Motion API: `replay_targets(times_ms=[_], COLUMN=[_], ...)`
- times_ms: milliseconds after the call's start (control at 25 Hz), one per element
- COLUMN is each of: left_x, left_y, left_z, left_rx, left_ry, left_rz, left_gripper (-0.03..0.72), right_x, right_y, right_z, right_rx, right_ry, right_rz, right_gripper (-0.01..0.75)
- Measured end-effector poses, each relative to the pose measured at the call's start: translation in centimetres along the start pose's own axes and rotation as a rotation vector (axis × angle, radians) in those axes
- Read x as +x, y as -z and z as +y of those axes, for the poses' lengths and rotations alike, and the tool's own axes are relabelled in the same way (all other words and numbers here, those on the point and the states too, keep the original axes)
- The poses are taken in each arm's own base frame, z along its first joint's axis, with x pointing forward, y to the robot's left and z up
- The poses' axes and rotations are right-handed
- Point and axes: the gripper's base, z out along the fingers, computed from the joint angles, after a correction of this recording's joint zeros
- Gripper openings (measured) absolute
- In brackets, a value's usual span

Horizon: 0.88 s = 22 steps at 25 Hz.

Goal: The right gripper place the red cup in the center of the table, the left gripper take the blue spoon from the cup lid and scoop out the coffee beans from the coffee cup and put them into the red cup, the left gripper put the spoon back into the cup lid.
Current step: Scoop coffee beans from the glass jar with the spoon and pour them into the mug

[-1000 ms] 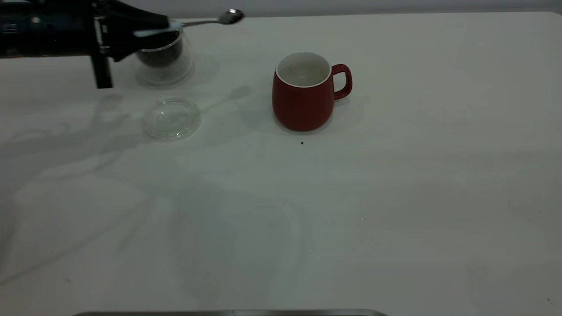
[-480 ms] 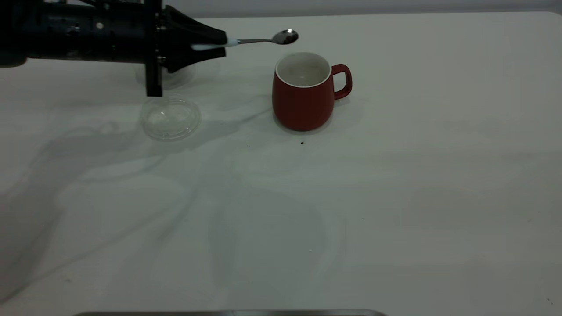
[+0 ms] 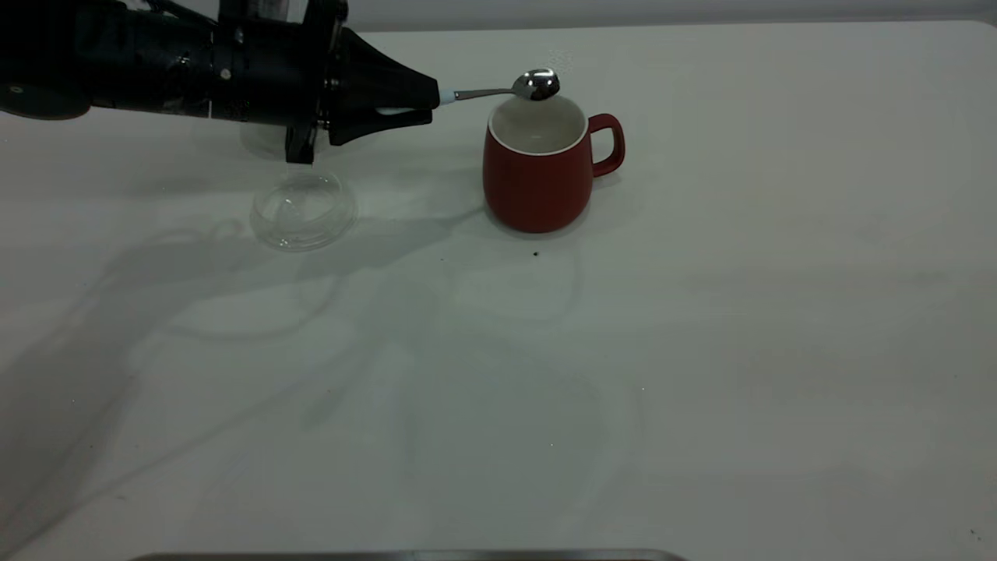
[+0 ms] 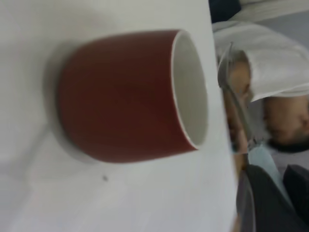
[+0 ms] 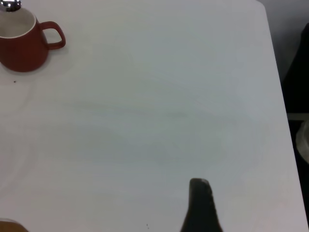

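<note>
The red cup (image 3: pixel 537 167) stands upright on the table (image 3: pixel 701 327), handle to the right. My left gripper (image 3: pixel 424 97) is shut on the pale handle of the blue spoon (image 3: pixel 536 84) and holds its metal bowl just over the cup's far rim. Whether beans lie in the bowl I cannot tell. The cup lid (image 3: pixel 302 210) lies empty, left of the red cup. The coffee cup (image 3: pixel 261 142) is mostly hidden behind my left arm, its coffee beans hidden. The left wrist view shows the red cup (image 4: pixel 130 96), the spoon (image 4: pixel 236 111) and my gripper (image 4: pixel 270 198). My right gripper (image 5: pixel 200 203) is open and empty, far right of the red cup (image 5: pixel 21 46).
A tiny dark speck (image 3: pixel 536 253) lies just in front of the red cup. A metal edge (image 3: pixel 405 555) runs along the near side. The table's right edge (image 5: pixel 277 96) shows in the right wrist view.
My left gripper has carried the spoon rightward from over the glass coffee cup to above the red cup's rim. The red cup and lid have not moved.
</note>
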Motion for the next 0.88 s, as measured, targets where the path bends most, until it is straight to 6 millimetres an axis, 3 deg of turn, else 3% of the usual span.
replay_targets(times_ms=[280,440,560,720,880], left_x=[0.0,-0.1,-0.1,-0.5,-0.6], left_y=[0.0,0.0,0.0,1.1,2.5], left_z=[0.2,0.2,0.2,0.9,1.7], left_rx=[-0.021,-0.027,-0.027,-0.039,-0.047], left_ry=[-0.329,-0.402,-0.359,-0.159,-0.147], left_rz=[0.0,0.0,-0.002,-0.019,0.005], left_gripper=[0.116,0.116,0.116,0.116,0.116], right_x=[0.0,0.0,0.0,0.0,0.0], right_y=[0.0,0.0,0.0,0.0,0.0], right_z=[0.0,0.0,0.0,0.0,0.0], right_rx=[0.0,0.0,0.0,0.0,0.0], right_ry=[0.0,0.0,0.0,0.0,0.0], right_rz=[0.0,0.0,0.0,0.0,0.0], right_gripper=[0.59,0.59,0.59,0.59,0.59])
